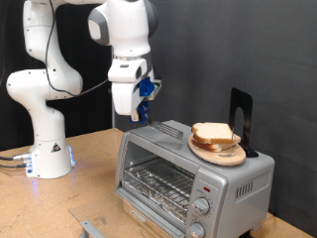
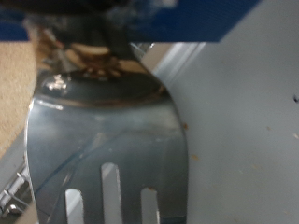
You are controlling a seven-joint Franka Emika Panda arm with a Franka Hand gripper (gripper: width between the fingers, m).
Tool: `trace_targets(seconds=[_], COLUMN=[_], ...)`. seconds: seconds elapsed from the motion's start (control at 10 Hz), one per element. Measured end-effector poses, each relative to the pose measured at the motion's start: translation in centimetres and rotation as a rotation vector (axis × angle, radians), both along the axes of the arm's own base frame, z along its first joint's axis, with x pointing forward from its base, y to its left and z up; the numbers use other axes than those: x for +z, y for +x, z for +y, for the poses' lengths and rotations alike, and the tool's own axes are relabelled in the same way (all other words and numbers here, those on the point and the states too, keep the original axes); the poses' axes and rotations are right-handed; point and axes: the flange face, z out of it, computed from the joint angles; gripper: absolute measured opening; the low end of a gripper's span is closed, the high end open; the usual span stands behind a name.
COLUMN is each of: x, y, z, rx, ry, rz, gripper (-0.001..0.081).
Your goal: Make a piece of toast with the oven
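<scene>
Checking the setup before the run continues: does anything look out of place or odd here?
The bread slices sit on a wooden plate on top of the oven, none on its rack. Nothing looks spilled or damaged.

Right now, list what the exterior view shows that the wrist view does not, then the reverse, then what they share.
Exterior view only: the white arm's end effector hanging above the small silver glass-fronted toaster oven, and the stacked tan bread slices on a round wooden plate on the oven's top. Wrist view only: a close view of the shiny slotted metal spatula blade filling most of the frame. Both share the spatula, the tan wooden tabletop and, apparently, the oven's grey top surface.
</scene>
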Motion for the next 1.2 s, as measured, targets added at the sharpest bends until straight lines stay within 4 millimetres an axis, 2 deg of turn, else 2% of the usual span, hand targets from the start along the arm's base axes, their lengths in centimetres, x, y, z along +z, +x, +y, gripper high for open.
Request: trace_targets(seconds=[0.5,1.2], x=[0.4,1.6], y=[0.0,0.4], z=[2.4,2.2], rx=[0.019,0.001], ry=[-0.003,0.003], rz=[-0.038,-0.085], gripper=[0.0404,0.0404])
